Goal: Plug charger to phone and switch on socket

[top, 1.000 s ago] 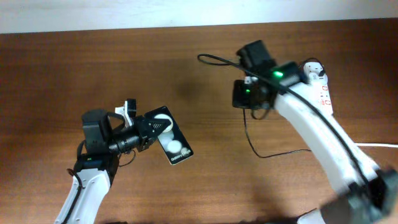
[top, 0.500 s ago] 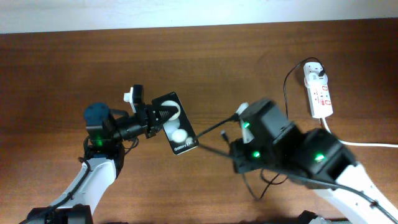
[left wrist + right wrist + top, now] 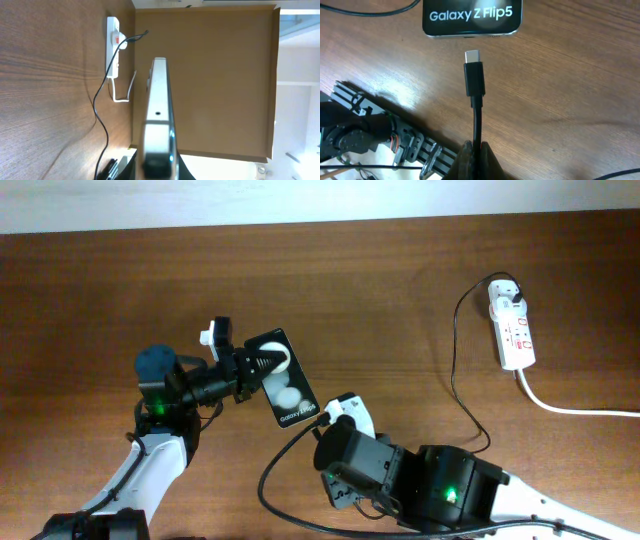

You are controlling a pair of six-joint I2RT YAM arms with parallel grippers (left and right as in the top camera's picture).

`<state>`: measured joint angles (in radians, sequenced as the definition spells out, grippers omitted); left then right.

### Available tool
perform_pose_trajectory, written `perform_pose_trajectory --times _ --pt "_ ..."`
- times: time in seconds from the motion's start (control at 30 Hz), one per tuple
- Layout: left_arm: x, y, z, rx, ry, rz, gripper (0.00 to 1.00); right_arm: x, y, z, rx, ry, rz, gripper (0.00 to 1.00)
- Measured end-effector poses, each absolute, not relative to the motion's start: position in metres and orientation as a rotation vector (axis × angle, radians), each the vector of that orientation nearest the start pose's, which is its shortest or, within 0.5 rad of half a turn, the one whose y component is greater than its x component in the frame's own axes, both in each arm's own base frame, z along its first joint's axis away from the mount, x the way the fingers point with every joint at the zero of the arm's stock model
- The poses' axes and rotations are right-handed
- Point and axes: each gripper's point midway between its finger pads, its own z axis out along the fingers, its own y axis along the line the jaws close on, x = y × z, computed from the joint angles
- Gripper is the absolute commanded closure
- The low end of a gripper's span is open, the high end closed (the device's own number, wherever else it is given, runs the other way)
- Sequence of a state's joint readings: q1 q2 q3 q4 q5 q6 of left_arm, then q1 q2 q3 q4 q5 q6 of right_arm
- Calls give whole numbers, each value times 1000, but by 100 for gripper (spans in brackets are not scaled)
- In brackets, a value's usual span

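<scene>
- left gripper (image 3: pixel 262 366): you had its jaws clamped on the phone (image 3: pixel 284 393), centre-left of the table.
- right gripper (image 3: pixel 474 151): pinched shut on the charger (image 3: pixel 474 80), tip just short of the phone's end; you needed it square and centred.
- socket (image 3: pixel 512 330): far right, well apart.

There is one black phone (image 3: pixel 283 380) on the left. There is one thin black charger cable (image 3: pixel 453 370), with one white plug (image 3: pixel 508 292) at its far end and one small connector (image 3: pixel 472 56) at its near end. One white power strip (image 3: pixel 511 330) is at the far right. Two robot arms, the left arm (image 3: pixel 160 395) and the right arm (image 3: pixel 440 490), are over one wooden table (image 3: pixel 380 280).
</scene>
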<state>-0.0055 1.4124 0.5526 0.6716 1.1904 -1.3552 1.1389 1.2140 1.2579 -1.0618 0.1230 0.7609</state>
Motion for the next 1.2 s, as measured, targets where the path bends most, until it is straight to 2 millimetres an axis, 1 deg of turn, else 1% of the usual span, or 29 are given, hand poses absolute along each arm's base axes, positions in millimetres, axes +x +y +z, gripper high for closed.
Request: perform_pose_trajectory --times 0.07,0.23,0.43,0.5,0.93,1.2 --pt "318 -161 202 -346 2086 -1931 100 146 262 222 -437 2638 514 96" --pt "318 -161 202 -355 2088 -1936 100 148 273 221 -424 2635 548 96" --pt "318 -161 202 -382 2094 -1950 100 147 281 206 -444 2686 520 96" --pt "318 -162 202 -382 2096 -1954 100 146 281 204 -448 2693 519 96" --pt "313 -163 203 -355 2106 -1973 100 146 281 204 -447 2693 519 96" --pt "313 -163 203 -344 2105 -1971 100 150 285 207 -435 2673 536 96"
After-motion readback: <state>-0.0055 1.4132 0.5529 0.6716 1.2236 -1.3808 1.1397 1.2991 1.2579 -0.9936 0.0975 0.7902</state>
